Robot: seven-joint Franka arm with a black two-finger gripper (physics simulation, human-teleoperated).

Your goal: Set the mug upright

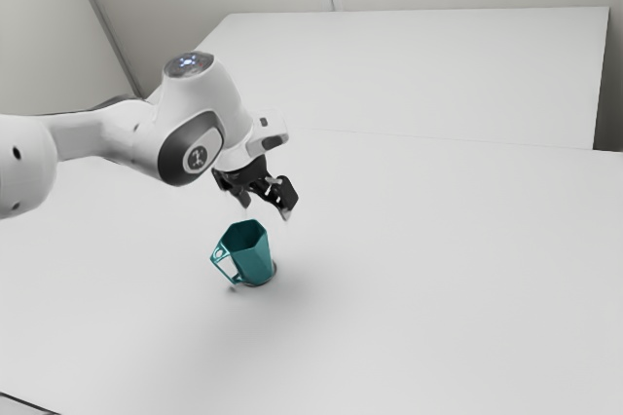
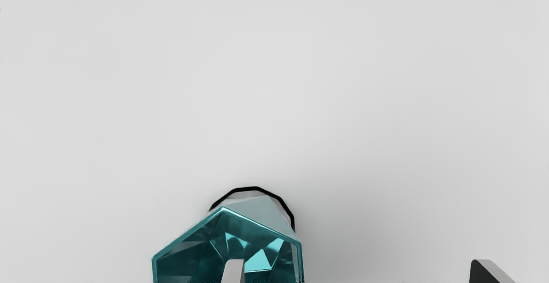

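Note:
My gripper (image 1: 265, 209) is just above the teal faceted mug (image 1: 255, 257), its two fingers wide apart and nothing held between them. The mug rests on the table with its mouth facing up and its angular handle toward the exterior view's left; a slight lean cannot be ruled out. In the wrist view, one fingertip of the gripper (image 2: 362, 271) overlaps the mouth of the mug (image 2: 261, 218), while the other is out beside the mug over the table. Part of a dark-edged round base shows past the rim.
The mug is on a broad white table (image 1: 428, 259). Behind it, toward the top of the exterior view, lies another pale flat surface (image 1: 419, 64) in front of light walls. A dark-edged line crosses the exterior view's lower left corner.

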